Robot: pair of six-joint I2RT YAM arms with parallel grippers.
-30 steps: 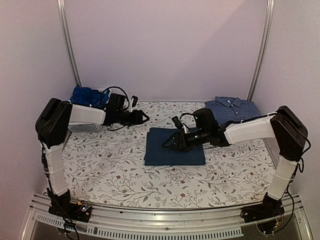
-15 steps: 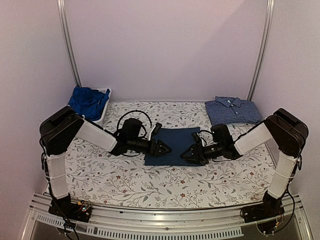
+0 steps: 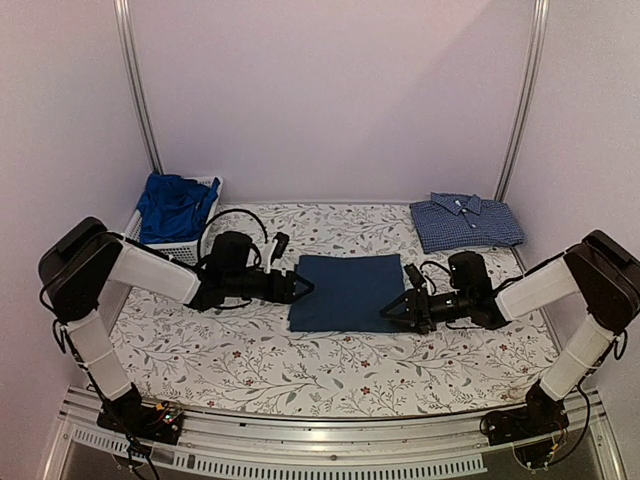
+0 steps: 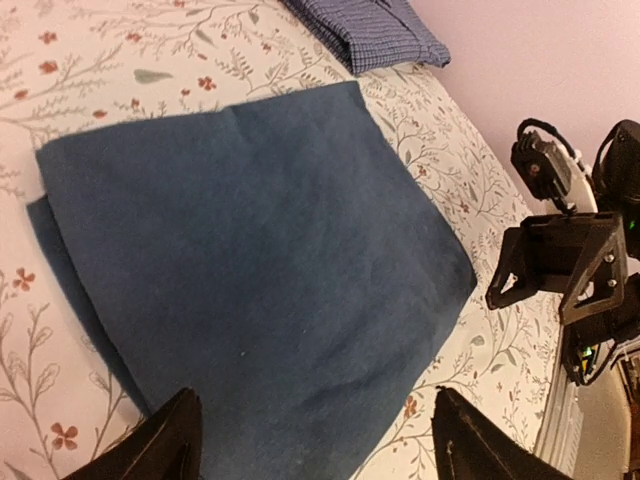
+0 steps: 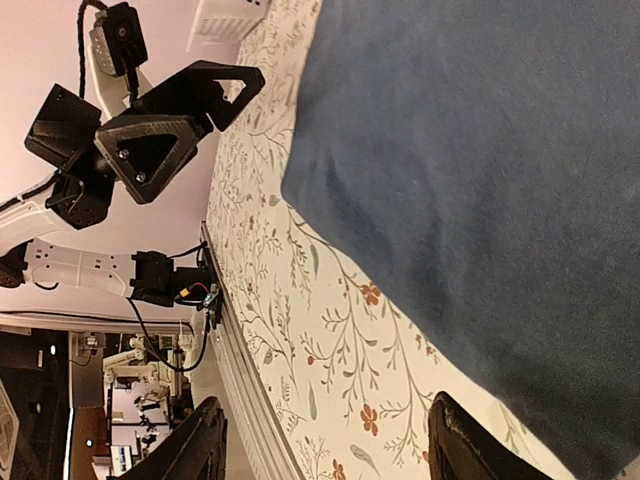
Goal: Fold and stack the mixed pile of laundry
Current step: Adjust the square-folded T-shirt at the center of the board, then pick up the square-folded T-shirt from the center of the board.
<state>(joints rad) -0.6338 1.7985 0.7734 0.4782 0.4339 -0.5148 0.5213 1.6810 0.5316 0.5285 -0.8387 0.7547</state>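
Navy tee [image 3: 347, 291]: folded to a flat rectangle at mid-table, same shape as a second ago. Left pincer [image 3: 303, 287]: brought down from beside the basket [image 3: 165, 250] at far left, passed over the tee's near edge, now drawn back to its left edge; spread wide, empty. Right pincer [image 3: 390, 308]: slid off the tee's top to its right edge, low over the table [image 3: 250, 350]; also spread wide, empty.

Probably a fold finished and let go. Next, likely stacking with the checked shirt [image 3: 466, 221], folded at far right. Royal-blue garment [image 3: 172, 203]: bunched in the basket, not yet folded.

No brand, label or writing legible anywhere.
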